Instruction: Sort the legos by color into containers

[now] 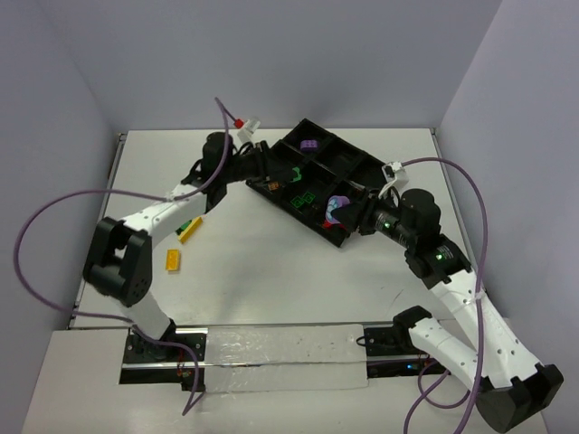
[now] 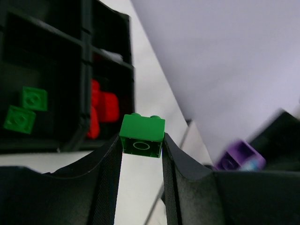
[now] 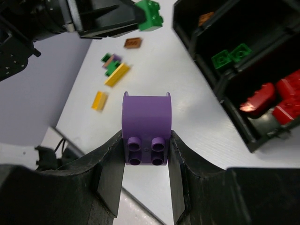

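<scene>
Currently, left fingers (image 2: 105,173) gripping green brick (image 2: 142,136), right fingers (image 3: 110,173) gripping purple brick (image 3: 146,126), beside black tray (image 1: 348,155)

in the top view the left gripper (image 1: 291,174) is black against the black tray (image 1: 344,158), so you can't tell how its jaws stand or pick out the green brick (image 2: 142,136) it's got. left wrist cam chops the tray at its top and left edges, the red legos (image 2: 101,110) sit half behind a divider (image 2: 86,84), and the purple brick (image 2: 236,157) down right is a blurry blob partly behind a finger (image 2: 187,187). right wrist cam clips the red ones at its right edge, and the little pile (image 3: 112,65) of green and purplish bits is too small to count
</scene>
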Robot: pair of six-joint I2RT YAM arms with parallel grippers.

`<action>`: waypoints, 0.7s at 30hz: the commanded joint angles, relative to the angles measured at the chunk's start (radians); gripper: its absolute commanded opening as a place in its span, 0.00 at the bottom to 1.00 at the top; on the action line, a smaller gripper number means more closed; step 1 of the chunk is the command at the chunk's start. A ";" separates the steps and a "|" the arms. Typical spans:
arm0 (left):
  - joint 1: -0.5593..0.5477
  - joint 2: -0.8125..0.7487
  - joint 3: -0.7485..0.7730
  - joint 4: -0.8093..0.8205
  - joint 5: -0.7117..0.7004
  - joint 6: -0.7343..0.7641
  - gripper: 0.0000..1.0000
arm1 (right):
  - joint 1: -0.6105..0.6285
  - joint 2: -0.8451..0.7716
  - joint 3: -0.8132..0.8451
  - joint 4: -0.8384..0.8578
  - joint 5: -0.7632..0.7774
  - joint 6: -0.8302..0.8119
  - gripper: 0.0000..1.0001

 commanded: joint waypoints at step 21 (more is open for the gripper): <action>-0.117 0.420 0.482 -0.433 -0.366 0.159 0.73 | -0.007 -0.055 0.062 -0.128 0.189 -0.040 0.00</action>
